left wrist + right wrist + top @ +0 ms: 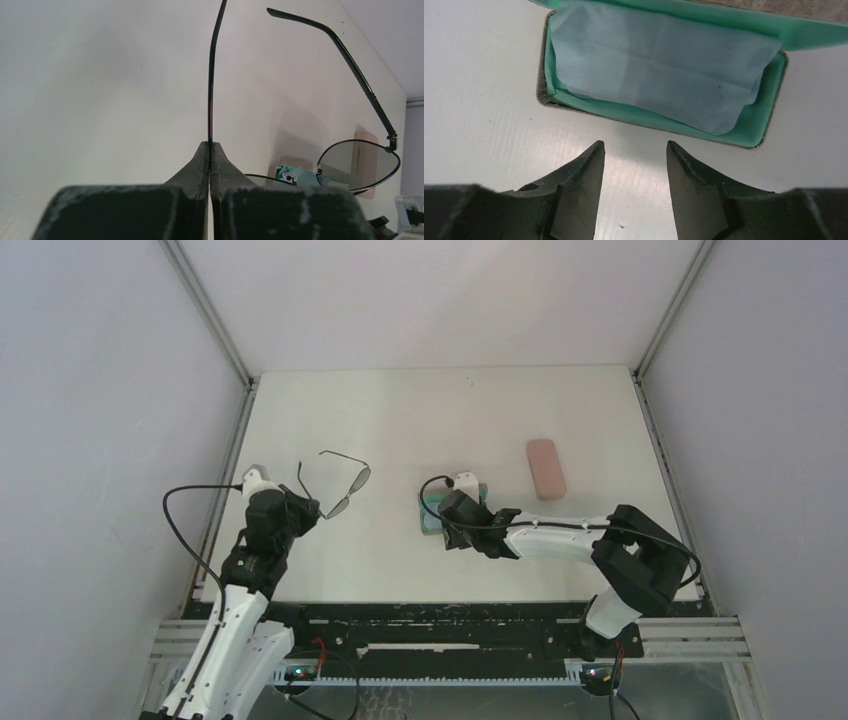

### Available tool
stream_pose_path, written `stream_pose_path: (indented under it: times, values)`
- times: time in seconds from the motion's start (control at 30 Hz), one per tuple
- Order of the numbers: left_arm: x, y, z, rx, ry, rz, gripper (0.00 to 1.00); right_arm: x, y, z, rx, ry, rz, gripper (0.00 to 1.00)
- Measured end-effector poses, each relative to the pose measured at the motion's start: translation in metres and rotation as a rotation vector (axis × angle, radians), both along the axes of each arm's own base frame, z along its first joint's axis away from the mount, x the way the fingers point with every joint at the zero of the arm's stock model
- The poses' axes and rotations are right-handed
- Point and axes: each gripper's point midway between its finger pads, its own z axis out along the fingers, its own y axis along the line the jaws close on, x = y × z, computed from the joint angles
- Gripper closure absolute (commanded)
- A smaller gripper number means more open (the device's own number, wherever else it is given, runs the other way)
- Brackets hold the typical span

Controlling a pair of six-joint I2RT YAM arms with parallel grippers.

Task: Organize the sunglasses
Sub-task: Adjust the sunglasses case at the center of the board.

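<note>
White table inside grey enclosure walls; we place everything against the open case.

Arms:
- Left arm rises from its base and stops far left of the open case. We see the left gripper clamped tight on one temple of the sunglasses, fingertips pressed together with only the wire between them.
- Right arm is folded at the elbow and reaches leftward from its base, wrist over the open case in the top view. Right gripper has its jaws apart with nothing between them, tips over bare table just short of the case's near rim.

Sunglasses:
- Held off the table, well left of the open case, touching neither it nor the surface as far as we can tell.
- Thin black wire frame, grey-tinted lenses, rounded outline, both temples unfolded.
- Pinched temple runs straight up from the fingertips in the left wrist view; the free temple slopes down to its hinge at the lens edge.

Open case: mint-green lining, speckled grey-brown outside, lid up, light blue cloth lying inside.
Pink case: closed, right of the open case and further back, apart from it.
</note>
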Motion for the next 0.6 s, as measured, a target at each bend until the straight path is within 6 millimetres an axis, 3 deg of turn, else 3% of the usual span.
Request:
stream_pose_path:
  times: [0.6]
  values:
    - [-0.003, 0.001, -0.003, 0.005, 0.016, -0.001, 1.00, 0.014, 0.012, -0.017, -0.016, 0.048, -0.076, 0.48]
